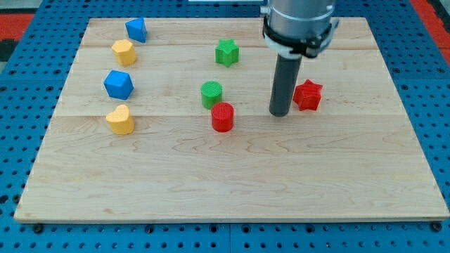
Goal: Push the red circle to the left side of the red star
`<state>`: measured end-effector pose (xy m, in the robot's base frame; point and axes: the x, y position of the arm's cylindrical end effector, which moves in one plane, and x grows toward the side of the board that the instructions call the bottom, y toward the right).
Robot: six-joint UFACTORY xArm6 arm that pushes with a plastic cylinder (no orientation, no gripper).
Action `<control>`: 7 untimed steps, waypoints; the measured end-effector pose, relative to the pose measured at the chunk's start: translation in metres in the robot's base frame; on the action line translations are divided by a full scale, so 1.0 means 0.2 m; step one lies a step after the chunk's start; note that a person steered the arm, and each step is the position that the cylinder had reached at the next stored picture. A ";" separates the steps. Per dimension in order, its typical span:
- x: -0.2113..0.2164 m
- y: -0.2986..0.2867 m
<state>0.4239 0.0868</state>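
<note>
The red circle (222,117) stands near the board's middle, just below and right of the green circle (211,93). The red star (308,95) lies to the view's right of it. My tip (279,112) rests on the board between the two, just left of the red star and well right of the red circle, touching neither that I can tell.
A green star (226,52) lies toward the view's top. At the left lie a blue block (136,29), a yellow hexagon (124,52), a blue block (118,84) and a yellow heart (121,119). The wooden board (232,190) sits on a blue pegboard.
</note>
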 end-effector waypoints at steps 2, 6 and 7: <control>0.17 0.35; 0.62 -0.07; 0.39 -0.45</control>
<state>0.5011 -0.0036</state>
